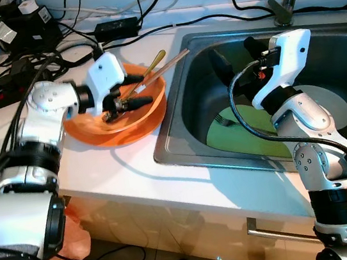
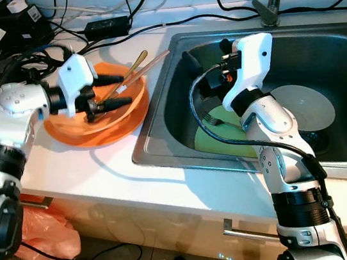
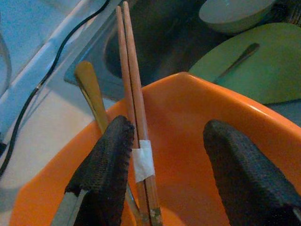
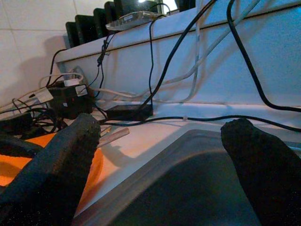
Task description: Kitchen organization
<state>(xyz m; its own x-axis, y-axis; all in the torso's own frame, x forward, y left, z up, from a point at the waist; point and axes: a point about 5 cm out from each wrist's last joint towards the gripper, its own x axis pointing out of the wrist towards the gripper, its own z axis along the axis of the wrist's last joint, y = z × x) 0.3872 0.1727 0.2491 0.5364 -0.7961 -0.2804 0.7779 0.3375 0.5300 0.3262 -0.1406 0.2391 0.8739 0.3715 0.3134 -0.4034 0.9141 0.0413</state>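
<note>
Both pairs of jaws stand spread, pinching nothing. Over the orange bowl [image 1: 117,121] on the white counter [image 1: 122,176], the left gripper [image 1: 134,90] reaches in, and the taped pair of chopsticks [image 3: 134,117] lies just beside one of its fingers [image 3: 106,174], next to a gold-handled utensil [image 3: 91,96]. Both utensils lean on the bowl's rim toward the sink [image 1: 181,135]. The right gripper [image 1: 234,57] hangs above the sink, where a fork [image 1: 224,121] lies on a green plate [image 1: 239,135].

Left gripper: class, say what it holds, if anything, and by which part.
Nothing. The left gripper is open inside the orange bowl; the chopsticks lie between its fingers, ungripped.
</note>
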